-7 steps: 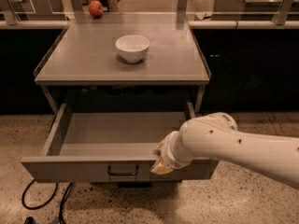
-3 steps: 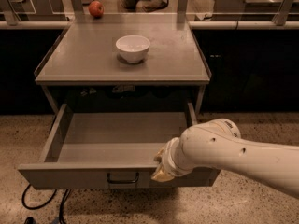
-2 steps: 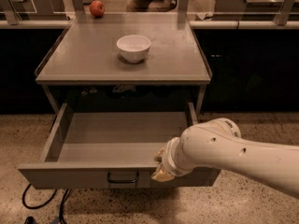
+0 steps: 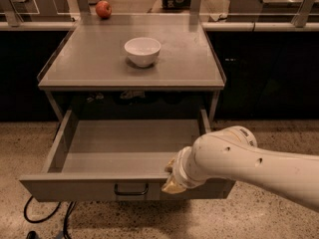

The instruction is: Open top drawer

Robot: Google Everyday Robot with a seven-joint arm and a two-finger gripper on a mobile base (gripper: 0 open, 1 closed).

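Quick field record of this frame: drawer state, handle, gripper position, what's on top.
drawer: top drawer open, extended far toward camera
interior: only bare grey floor shows
handle: black pull centred on front, nothing on it
gripper: gripper at drawer front's upper edge, right of handle
top surface: white bowl upright, near centre
background: red apple on back ledge, left

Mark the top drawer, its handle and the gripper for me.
top drawer (image 4: 75, 188): camera view, front panel left of handle.
handle (image 4: 131, 194): camera view, bottom bar of the pull.
gripper (image 4: 171, 182): camera view, yellowish tip at the drawer's front edge, right of handle.
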